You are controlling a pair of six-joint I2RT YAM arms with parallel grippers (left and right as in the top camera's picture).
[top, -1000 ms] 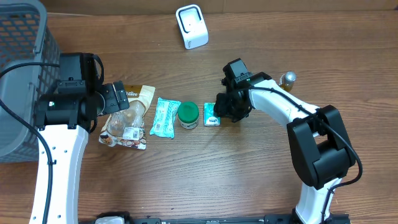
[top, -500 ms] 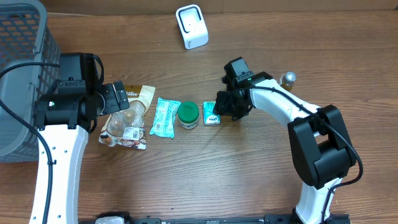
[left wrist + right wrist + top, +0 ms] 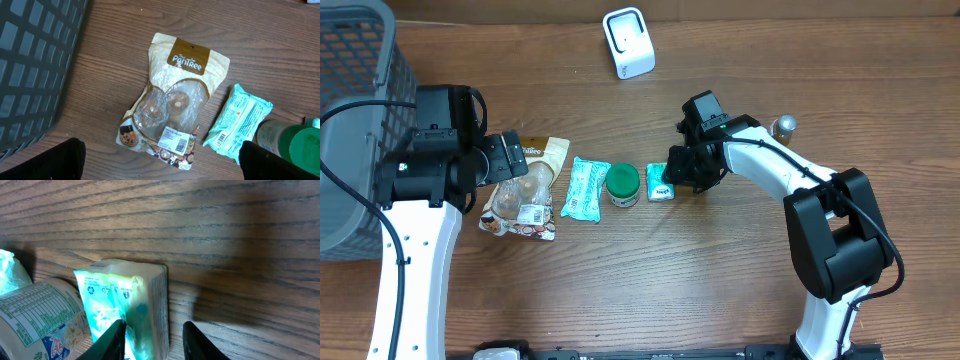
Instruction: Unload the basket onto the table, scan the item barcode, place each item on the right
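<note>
- Low at the small green pack (image 3: 125,300), next to the green-lid jar (image 3: 623,184): right gripper (image 3: 154,337) jaws a little apart round its end, not pinching, likely set to grab.
- Above the snack bag (image 3: 175,95): left gripper (image 3: 170,165) jaws wide apart, idle.
- Far back: white scanner (image 3: 629,42), well apart from the pack.

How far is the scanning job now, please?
Done: nothing visible yet; the small teal packet lies on the table, away from the white scanner. In hand: the right gripper straddles the packet's end, jaws not closed on it. Remaining: grip it, lift it, show its barcode to the scanner.
</note>
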